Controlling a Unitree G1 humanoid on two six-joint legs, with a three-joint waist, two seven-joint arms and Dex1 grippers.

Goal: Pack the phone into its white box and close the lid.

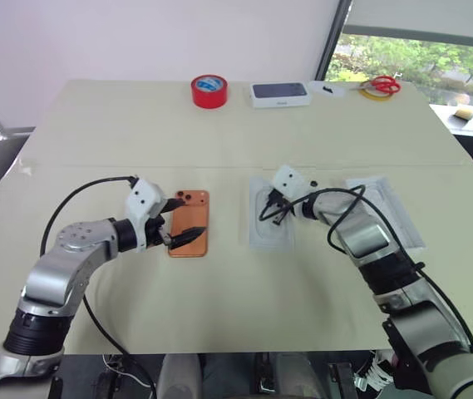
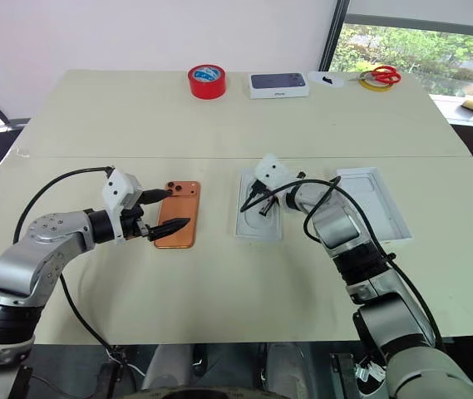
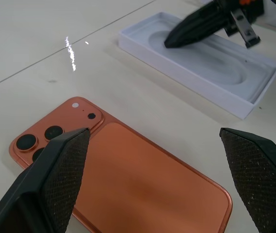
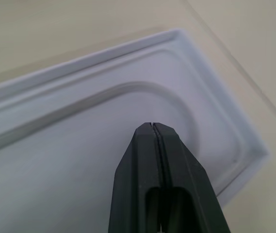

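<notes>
Hovering my left gripper (image 1: 175, 223) over the phone (image 1: 189, 223), I keep its fingers spread wide, holding nothing. The phone lies back-up on the table (image 1: 219, 141), left of centre. My right gripper (image 1: 273, 211), pinched fully shut and empty, points into the all-white tray (image 1: 271, 224) just right of the phone. Another white tray (image 2: 375, 204) lies further right.
</notes>
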